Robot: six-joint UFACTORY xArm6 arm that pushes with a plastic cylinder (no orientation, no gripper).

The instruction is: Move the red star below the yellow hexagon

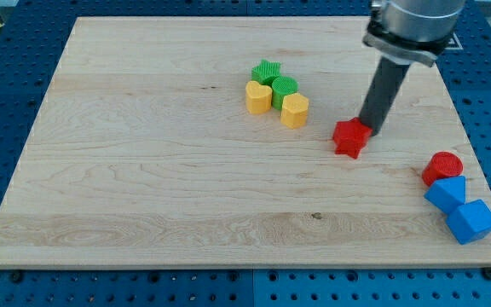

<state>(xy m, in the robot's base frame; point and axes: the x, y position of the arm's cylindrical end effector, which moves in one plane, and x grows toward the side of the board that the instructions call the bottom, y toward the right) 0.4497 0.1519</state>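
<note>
We see our dark rod slanting down from the view's top right, and my tip (371,127) sits right at the upper right edge of the small red plastic star (351,137), touching it or as good as touching; the contact line itself is too fine to call. There are no jaws on this arm, so nothing is open, closed or gripping: we only have the bare rod end pressed beside the block.

The red star lies on the pale wooden desk (143,170), in the right half, a little above mid-height. It lies flat and squat, with no clear long axis; one point seems to aim toward the view's bottom, though the points are too small to read with confidence.

To the view's left and slightly above it, near but apart, we find the yellow hexagon block (294,110). That hexagon is packed against a green round block (284,86), with a green star block (267,72) and a second yellow block (258,97), shape unclear, in the same tight cluster.

Well apart, at the desk's right edge toward the view's bottom, we spot a red round block (442,167) and two blue blocks (447,194) (472,221) huddled together.
</note>
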